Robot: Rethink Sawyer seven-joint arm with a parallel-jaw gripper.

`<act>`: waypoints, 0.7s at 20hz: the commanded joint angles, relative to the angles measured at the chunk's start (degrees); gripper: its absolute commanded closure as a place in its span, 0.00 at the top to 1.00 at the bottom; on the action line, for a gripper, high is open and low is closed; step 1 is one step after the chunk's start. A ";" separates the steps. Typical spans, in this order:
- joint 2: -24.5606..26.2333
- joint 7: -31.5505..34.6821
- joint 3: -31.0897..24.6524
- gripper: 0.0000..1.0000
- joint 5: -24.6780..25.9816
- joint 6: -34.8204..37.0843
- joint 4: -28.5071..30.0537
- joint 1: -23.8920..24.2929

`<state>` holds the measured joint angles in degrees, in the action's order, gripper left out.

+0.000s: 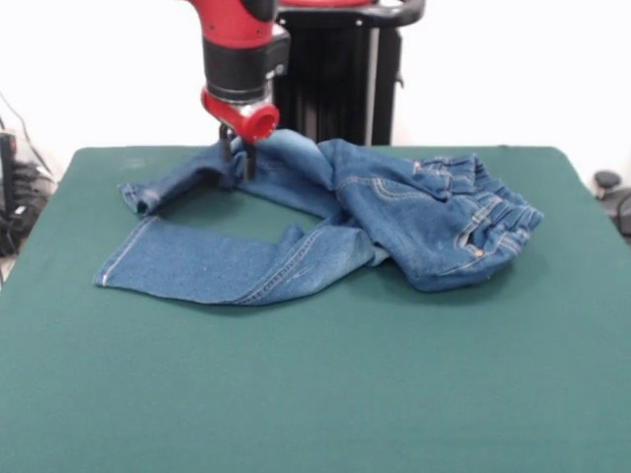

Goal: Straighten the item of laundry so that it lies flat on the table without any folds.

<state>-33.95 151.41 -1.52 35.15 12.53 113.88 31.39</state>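
Clearly unfinished: my gripper [238, 158] is clamped on a raised leg of the jeans [335, 222], whose waist is bunched and legs crossed on the table [315, 384].

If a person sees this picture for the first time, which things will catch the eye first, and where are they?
First the blue jeans, lying crumpled across the far middle of the green table, with the waistband bunched at the right and one leg spread flat toward the left. Next the red and black arm, coming down from the top with its gripper at the upper leg.
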 commanded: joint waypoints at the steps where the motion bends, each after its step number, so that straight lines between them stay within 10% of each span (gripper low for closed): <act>1: 2.40 -3.82 -9.75 1.00 1.18 -3.31 -6.71 -1.97; 14: 1.07 -3.29 -10.45 1.00 0.31 -1.17 -8.30 -2.01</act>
<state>-34.03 151.41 -4.76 35.18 12.54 110.77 30.83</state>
